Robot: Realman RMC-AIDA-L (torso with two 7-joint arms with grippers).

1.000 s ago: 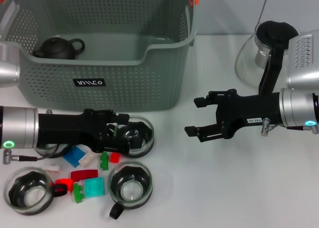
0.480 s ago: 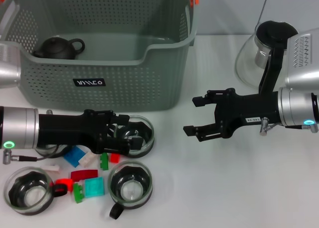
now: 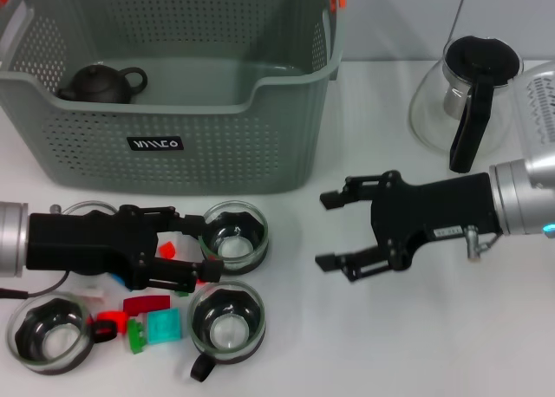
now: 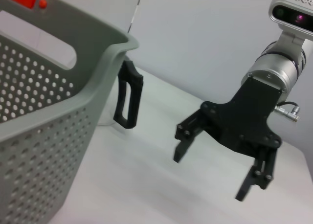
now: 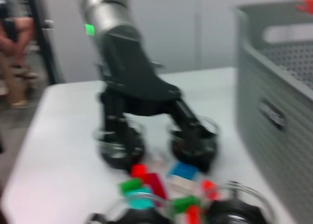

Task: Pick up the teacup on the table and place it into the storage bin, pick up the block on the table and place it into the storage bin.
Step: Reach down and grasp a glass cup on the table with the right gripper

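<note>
— Is anything readable showing anywhere?

— Only one proper marking is showing: a small black label (image 3: 155,143) with white stylised lettering is sitting on the front wall of the storage bin (image 3: 260,146). The letters are appearing upside down or mirrored from the head view, and I am not managing to read them as a word.

— Is the right wrist view helping?

— The same label (image 5: 273,115) is showing there as a dark blurred patch, nothing legible.

— Anything on the arms?

— A tiny white sticker (image 3: 447,232) is sitting on the right gripper's (image 3: 334,230) black body, but its print is coming out too small to read.
</note>
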